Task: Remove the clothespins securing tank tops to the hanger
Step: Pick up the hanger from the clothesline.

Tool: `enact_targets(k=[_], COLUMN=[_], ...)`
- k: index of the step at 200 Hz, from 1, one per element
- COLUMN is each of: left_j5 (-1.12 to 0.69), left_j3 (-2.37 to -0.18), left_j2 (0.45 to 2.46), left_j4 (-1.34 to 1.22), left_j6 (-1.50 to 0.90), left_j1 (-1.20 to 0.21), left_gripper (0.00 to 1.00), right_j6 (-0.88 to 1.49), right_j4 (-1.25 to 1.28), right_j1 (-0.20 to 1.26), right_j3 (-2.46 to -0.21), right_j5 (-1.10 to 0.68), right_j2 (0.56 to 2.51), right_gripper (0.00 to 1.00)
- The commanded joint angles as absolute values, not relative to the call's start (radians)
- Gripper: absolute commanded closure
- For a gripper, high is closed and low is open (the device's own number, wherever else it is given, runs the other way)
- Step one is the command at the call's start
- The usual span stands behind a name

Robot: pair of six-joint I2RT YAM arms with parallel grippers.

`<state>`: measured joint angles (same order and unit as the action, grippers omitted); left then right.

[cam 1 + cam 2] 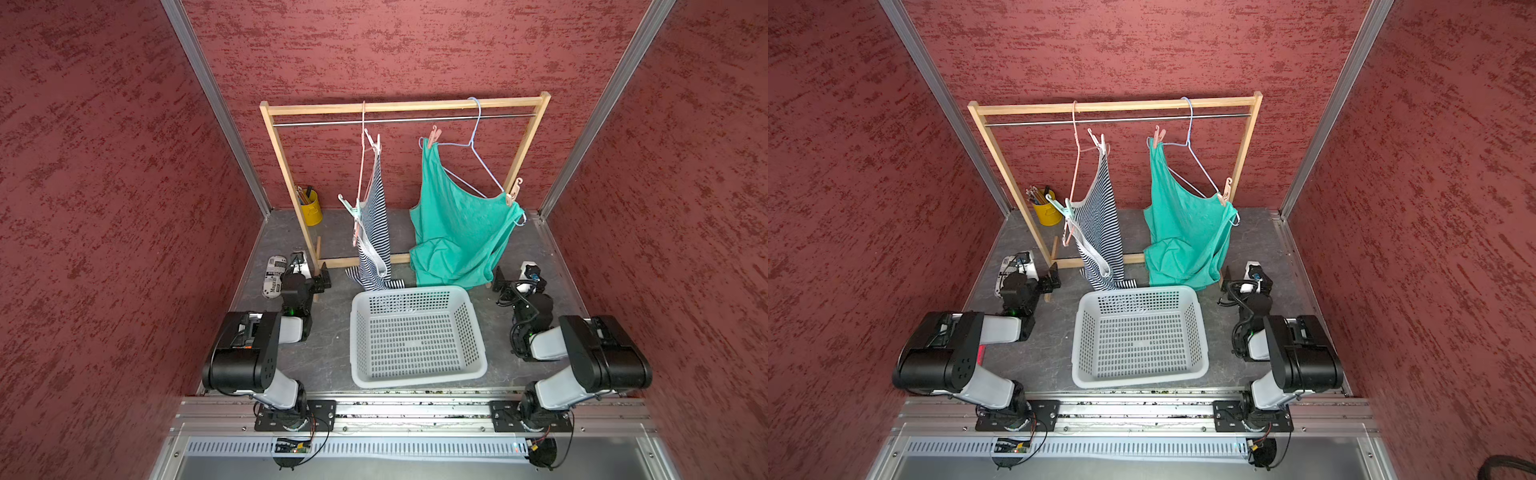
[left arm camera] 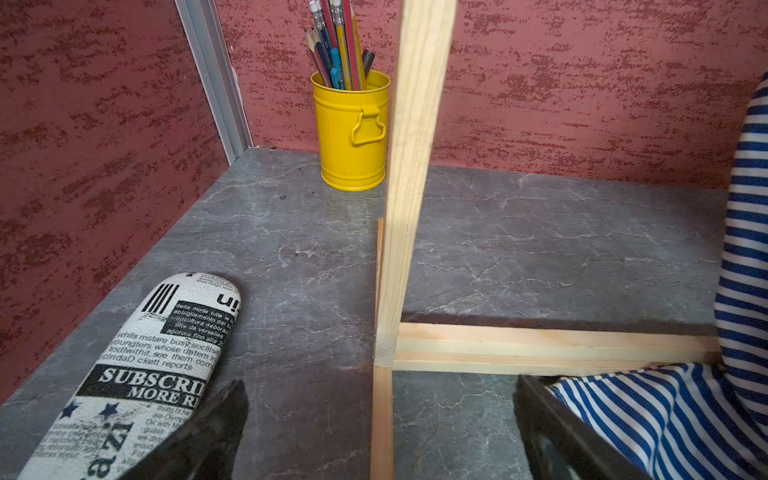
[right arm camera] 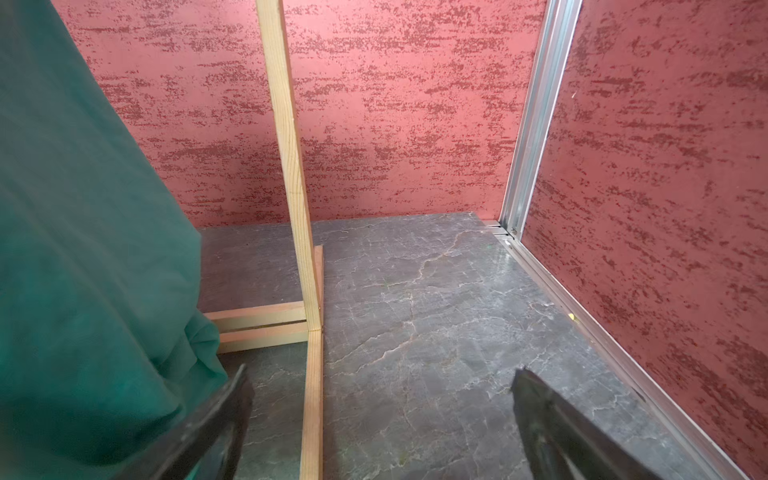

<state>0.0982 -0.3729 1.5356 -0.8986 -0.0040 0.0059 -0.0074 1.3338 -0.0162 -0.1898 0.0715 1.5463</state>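
Nothing of the job looks done yet. All four small plastic spring clothespins are clipped on the hangers, and no peg shows in the white perforated plastic basket (image 1: 415,380) that sits between the two claws. The left gripper (image 1: 323,277) is low by the foot of the pale wooden clothes rack (image 1: 407,106). In its wrist view its jaws are wide apart with nothing between them. Beside it lies a newsprint-patterned fabric case (image 2: 145,365), and beyond it stands a yellow tin of pencils (image 2: 353,133). High above and inward of this claw, the navy-and-white striped tank top (image 1: 376,224) hangs from a pink wire hanger (image 1: 362,166). It is held there by a white clothespin (image 1: 372,141) at the upper end and a mint green clothespin (image 1: 351,210) lower down, nearer the claw. The right gripper (image 1: 498,283) is also low and spread open on nothing, just beside the hem of the plain teal-green tank top (image 1: 457,232). That top hangs from a pale blue wire hanger (image 1: 478,137). One pale pink clothespin (image 1: 514,193) is almost straight above this claw, and a second pale pink clothespin (image 1: 434,135) is higher and further inward. I judge that the whole task remains: each claw has to rise to its nearer peg, and the arms then have to work through all four.
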Motion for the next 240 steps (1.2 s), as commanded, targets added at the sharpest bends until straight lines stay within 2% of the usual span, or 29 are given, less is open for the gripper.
enact_targets(k=[1, 165, 213, 240], left_j5=[0.094, 0.101, 0.195, 0.226], left_j3=[-0.368, -0.359, -0.282, -0.296], left_j2=[1.534, 1.530, 1.340, 1.177], left_j4=[-0.919, -0.937, -0.914, -0.744], left_j6=[-0.010, -0.009, 0.005, -0.004], left_j1=[0.008, 0.006, -0.035, -0.083], left_gripper=[0.00, 0.00, 0.01, 0.01], right_j6=[0.004, 0.005, 0.041, 0.086], right_j4=[1.336, 1.340, 1.335, 1.125], right_j1=[-0.023, -0.024, -0.024, -0.022], right_j3=[-0.211, -0.208, -0.109, -0.147], right_j5=[0.063, 0.065, 0.167, 0.183], right_j2=[1.540, 1.539, 1.333, 1.210], right_gripper=[0.01, 0.01, 0.01, 0.01])
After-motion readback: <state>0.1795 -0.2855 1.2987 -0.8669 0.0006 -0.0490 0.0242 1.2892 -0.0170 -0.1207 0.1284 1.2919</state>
